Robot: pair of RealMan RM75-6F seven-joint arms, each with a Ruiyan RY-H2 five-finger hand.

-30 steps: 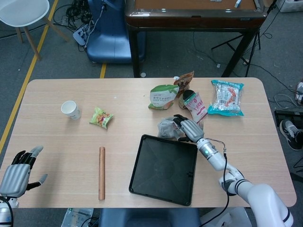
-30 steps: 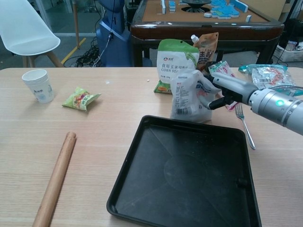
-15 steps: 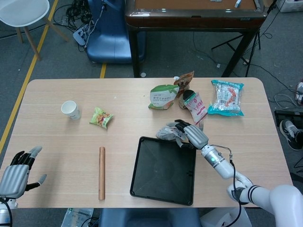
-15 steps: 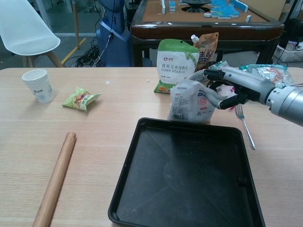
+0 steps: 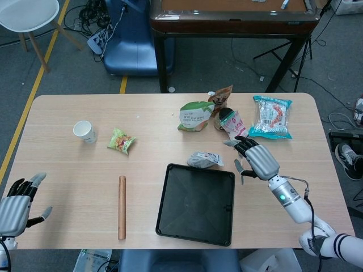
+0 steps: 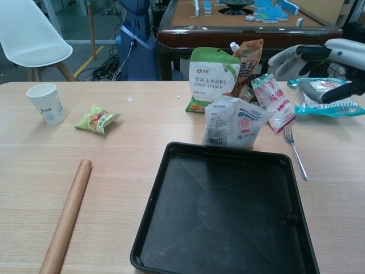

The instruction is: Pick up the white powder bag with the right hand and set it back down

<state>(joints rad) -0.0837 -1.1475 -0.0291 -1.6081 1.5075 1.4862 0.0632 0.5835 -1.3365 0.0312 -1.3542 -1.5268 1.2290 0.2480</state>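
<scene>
The left hand (image 5: 16, 201) is hovering off the table's (image 5: 68, 170) near-left corner, fingers spread, grasping nothing. The powder bag (image 6: 232, 122) is lying just beyond the tray (image 6: 228, 211), left of the right hand (image 6: 325, 61), whose fingers (image 5: 245, 146) are spread and released, clear of it.

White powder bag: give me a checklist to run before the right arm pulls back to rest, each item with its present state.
1. White powder bag resting on the table: ok.
2. Bag outside the black tray: ok, it sits just beyond the far edge.
3. Right hand off the bag, fingers apart: ok.
4. Right hand clear of the fork below it: ok.
5. Left hand idle at the table's near left edge, holding nothing: ok.
</scene>
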